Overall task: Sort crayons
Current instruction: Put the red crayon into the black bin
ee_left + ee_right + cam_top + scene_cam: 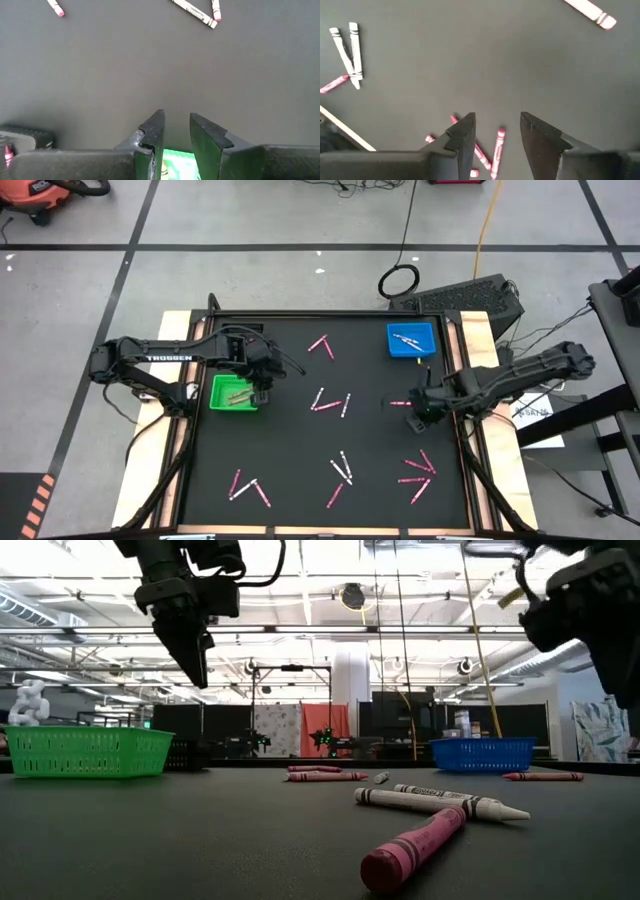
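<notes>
Pink and white crayons (331, 403) mostly lie loose across the bench (300, 450); only a few sit in the green tray (234, 394) and blue tray (411, 340). Left gripper (262, 392) hovers by the green tray, right gripper (418, 418) near the right edge, both jaws spread, empty.

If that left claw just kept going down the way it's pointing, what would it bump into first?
Probably the green tray: the left gripper hangs open, pointing down over its right edge, with green showing between the fingers. Depth is unclear.
</notes>
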{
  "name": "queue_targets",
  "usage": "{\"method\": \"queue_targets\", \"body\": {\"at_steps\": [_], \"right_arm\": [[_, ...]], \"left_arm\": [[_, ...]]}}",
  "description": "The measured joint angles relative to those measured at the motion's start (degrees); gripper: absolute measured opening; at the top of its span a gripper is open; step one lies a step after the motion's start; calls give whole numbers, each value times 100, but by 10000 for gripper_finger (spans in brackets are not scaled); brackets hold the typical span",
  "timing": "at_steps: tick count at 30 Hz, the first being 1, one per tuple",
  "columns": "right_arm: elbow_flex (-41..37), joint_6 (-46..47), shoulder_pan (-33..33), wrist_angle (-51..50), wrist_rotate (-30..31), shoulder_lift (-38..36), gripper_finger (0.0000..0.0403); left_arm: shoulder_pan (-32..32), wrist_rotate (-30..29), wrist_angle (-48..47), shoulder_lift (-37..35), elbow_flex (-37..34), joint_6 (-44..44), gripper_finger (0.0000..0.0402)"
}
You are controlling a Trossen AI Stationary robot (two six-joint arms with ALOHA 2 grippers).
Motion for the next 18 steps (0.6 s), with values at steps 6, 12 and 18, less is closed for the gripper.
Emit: {"method": "queue_targets", "body": {"at_steps": [6, 12, 18], "right_arm": [[0, 791, 836, 152, 235, 317, 141], [0, 1324, 1556, 815, 234, 736, 141], [0, 1644, 2029, 865, 232, 1161, 141]], "left_arm": [[4, -10, 113, 0, 0, 0, 91], [4, -10, 99, 0, 0, -17, 91], [3, -10, 82, 0, 0, -61, 91]]}}
